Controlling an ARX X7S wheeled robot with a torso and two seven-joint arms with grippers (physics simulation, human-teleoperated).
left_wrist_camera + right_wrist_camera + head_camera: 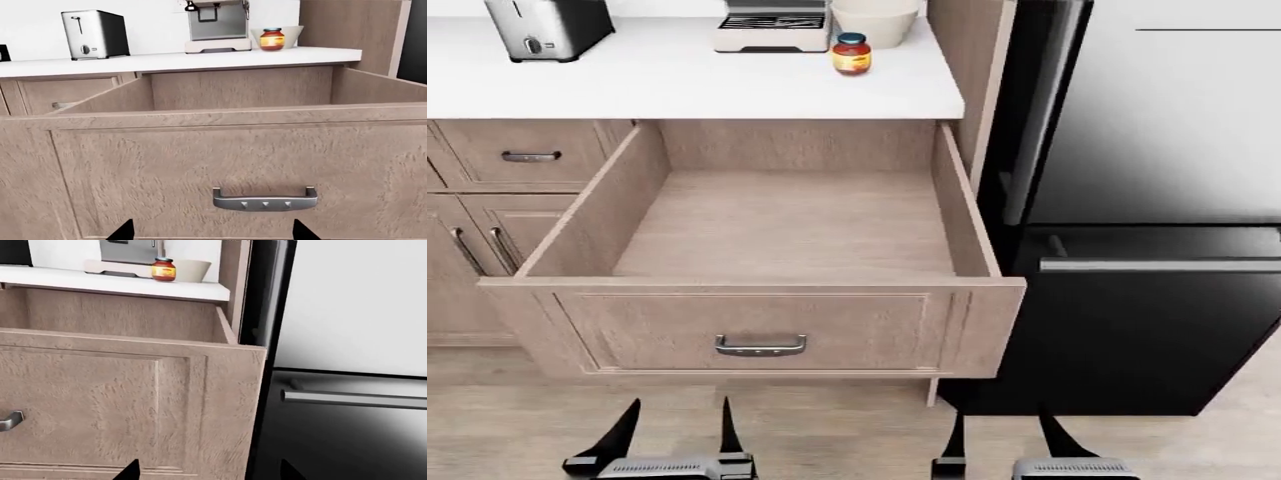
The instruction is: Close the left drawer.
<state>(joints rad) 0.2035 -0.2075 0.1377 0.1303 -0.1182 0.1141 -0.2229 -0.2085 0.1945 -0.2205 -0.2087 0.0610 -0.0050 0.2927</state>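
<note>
The left drawer is pulled far out from under the white counter, and its plain wooden inside holds nothing. Its front panel carries a small silver metal bar handle. My left gripper is open, just in front of the panel and below the handle, apart from it. In the left wrist view the left gripper shows only its two dark tips. My right gripper is open too, facing the drawer's right front corner. Nothing sits between the right gripper's fingers.
A black fridge stands immediately right of the drawer. On the counter are a toaster, a coffee machine, a jar and a bowl. A small shut drawer and cabinet doors are at the left.
</note>
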